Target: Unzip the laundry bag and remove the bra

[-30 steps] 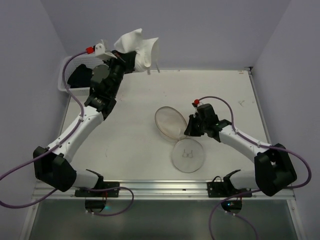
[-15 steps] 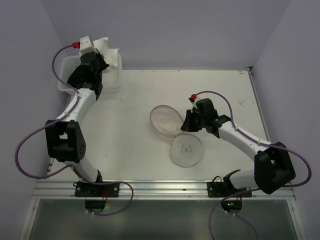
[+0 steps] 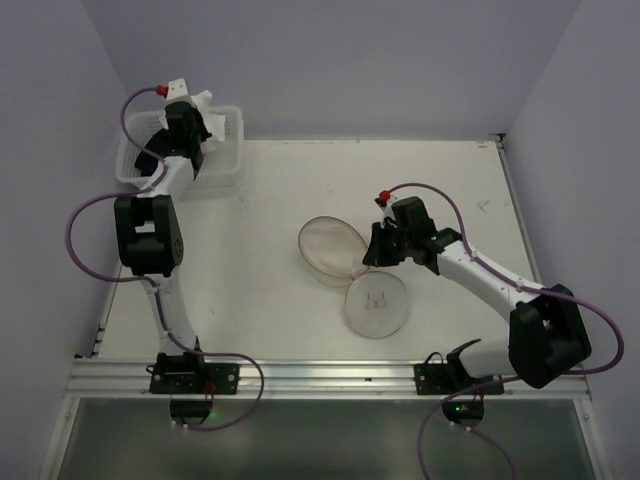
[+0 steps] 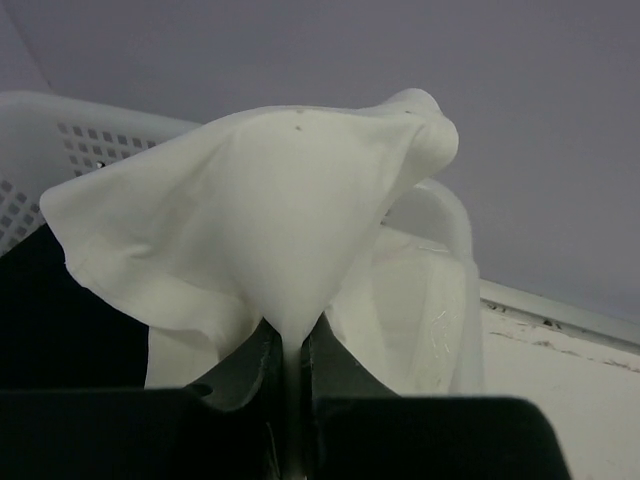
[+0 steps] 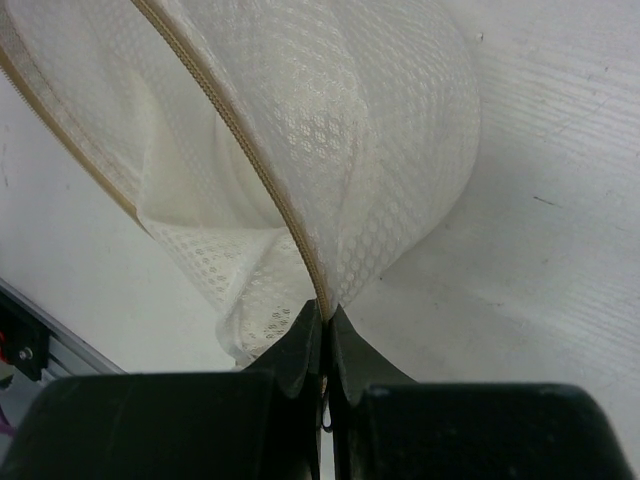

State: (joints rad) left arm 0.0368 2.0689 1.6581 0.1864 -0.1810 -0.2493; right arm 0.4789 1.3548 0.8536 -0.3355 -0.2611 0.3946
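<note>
The laundry bag (image 3: 352, 272) lies open in mid-table as two round mesh halves; the near half (image 3: 376, 303) bears the black bra pictogram. My right gripper (image 3: 372, 252) is shut on the bag's beige zipper rim (image 5: 300, 250), where the halves join. My left gripper (image 3: 205, 118) is shut on the white bra (image 4: 270, 230) and holds it over the white basket (image 3: 228, 170) at the far left corner. In the left wrist view the bra fans out above my fingers (image 4: 240, 375).
The white plastic mesh basket (image 4: 60, 135) holds a dark item (image 3: 150, 158). Lilac walls close the back and both sides. The table's metal front rail (image 3: 320, 375) runs along the near edge, by the arm bases.
My left arm has swung left and back with the bra, from above the table's far edge to over the basket. My right gripper has barely shifted the bag.
</note>
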